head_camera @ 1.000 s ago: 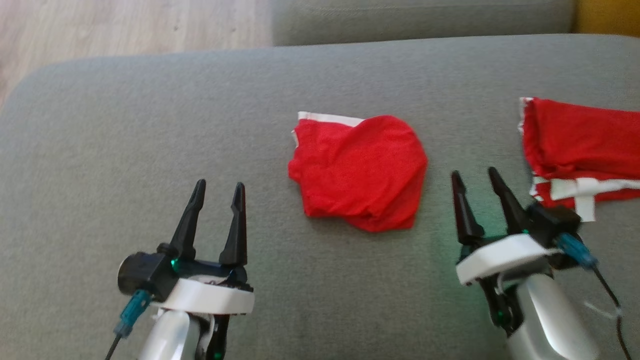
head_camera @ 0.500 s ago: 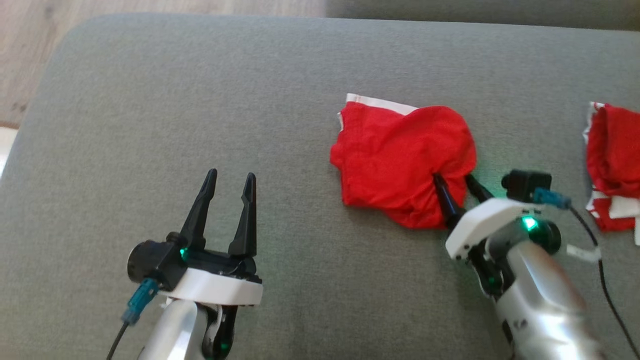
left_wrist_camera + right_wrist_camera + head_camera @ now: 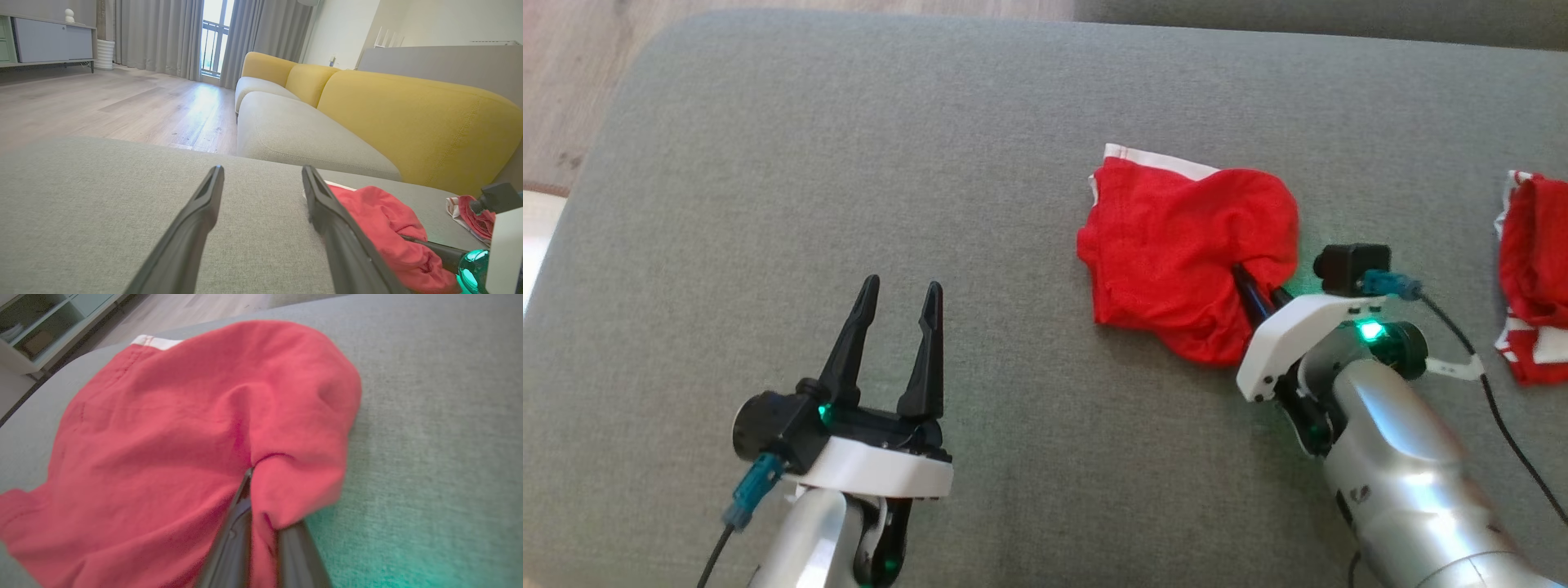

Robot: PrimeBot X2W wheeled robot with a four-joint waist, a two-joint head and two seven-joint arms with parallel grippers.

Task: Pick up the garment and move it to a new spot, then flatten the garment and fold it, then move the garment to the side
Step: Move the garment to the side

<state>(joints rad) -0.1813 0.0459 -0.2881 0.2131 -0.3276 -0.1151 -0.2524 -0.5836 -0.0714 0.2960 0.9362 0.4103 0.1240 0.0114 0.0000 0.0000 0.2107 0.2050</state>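
Left tool [image 3: 903, 283] sits lower left in head view, closest to cam: fingers spread wide, nothing betw them, pointing up-frame over bare grey cushion [image 3: 849, 163]. Right tool [image 3: 1259, 282] comes in from lower right on its silver forearm, green light lit at the wrist. Its fingers are clenched on a fold at the lower right edge of the garment [image 3: 1184, 245], tips buried in cloth. Right wrist view agrees: both dark fingers nearly together w/ red fabric pinched betw them, cloth bunching around the pinch. The garment is red w/ a white band along its top left edge, crumpled, lying right of centre on the cushion, well apart from left tool. 2nd red & white cloth [image 3: 1531, 278] lies at far right edge of frame, cut off, apart from the garment. Beyond the cushion: wood floor [image 3: 572, 73] upper left. Left wrist view, further back: yellow sofa [image 3: 408, 110] upper right, grey curtains [image 3: 163, 36] at top, white cabinet [image 3: 49, 41] upper left.
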